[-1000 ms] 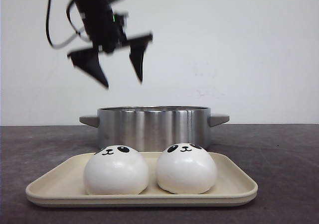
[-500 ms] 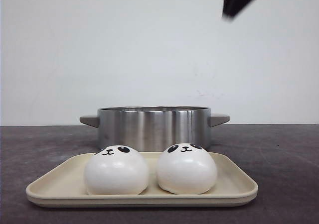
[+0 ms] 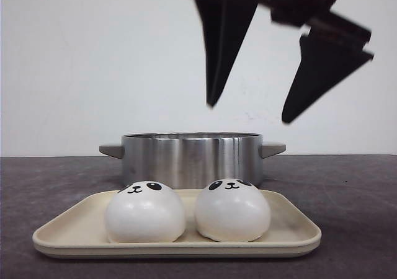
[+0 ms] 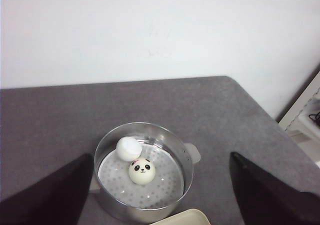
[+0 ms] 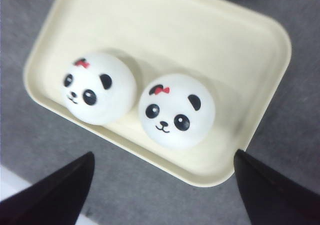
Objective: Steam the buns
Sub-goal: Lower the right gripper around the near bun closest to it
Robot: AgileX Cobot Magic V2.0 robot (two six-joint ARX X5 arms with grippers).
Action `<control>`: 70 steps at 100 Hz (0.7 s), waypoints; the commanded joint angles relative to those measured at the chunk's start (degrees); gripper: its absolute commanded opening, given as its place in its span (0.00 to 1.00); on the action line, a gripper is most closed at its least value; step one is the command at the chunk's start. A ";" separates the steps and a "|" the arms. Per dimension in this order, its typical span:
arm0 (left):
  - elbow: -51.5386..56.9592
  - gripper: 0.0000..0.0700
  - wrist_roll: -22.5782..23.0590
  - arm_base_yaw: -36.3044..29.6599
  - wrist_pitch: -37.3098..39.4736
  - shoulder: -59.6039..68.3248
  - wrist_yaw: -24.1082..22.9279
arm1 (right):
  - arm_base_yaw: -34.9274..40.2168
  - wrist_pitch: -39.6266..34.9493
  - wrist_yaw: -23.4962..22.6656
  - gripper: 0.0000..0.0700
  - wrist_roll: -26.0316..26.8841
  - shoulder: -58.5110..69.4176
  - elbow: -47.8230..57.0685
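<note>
right gripper: hanging up high over the tray and pot, jaws spread wide, nothing in them; same wide gap in its wrist view
left gripper: only seen in its own wrist view, fingers far apart and empty, up above the pot
tray: cream, rounded corners, sits on the grey table right in front of the pot
tray buns: two side by side, left bun and right bun just about touching, panda faces up; from above each one has a little red bow
pot: steel, stubby handles, perforated steamer plate inside
pot buns: two in there, face-up bun near the middle, the other one right next to it by the wall, face turned away
</note>
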 commanded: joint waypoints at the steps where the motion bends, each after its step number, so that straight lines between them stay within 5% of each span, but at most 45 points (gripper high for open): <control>1: 1.14 0.74 0.59 -0.39 0.42 0.04 -0.24 | 0.55 0.20 -0.31 0.81 0.79 2.54 0.79; 70: 1.14 0.74 0.33 -0.42 -3.39 -1.62 -0.22 | 0.22 6.21 -1.86 0.80 0.52 14.82 0.79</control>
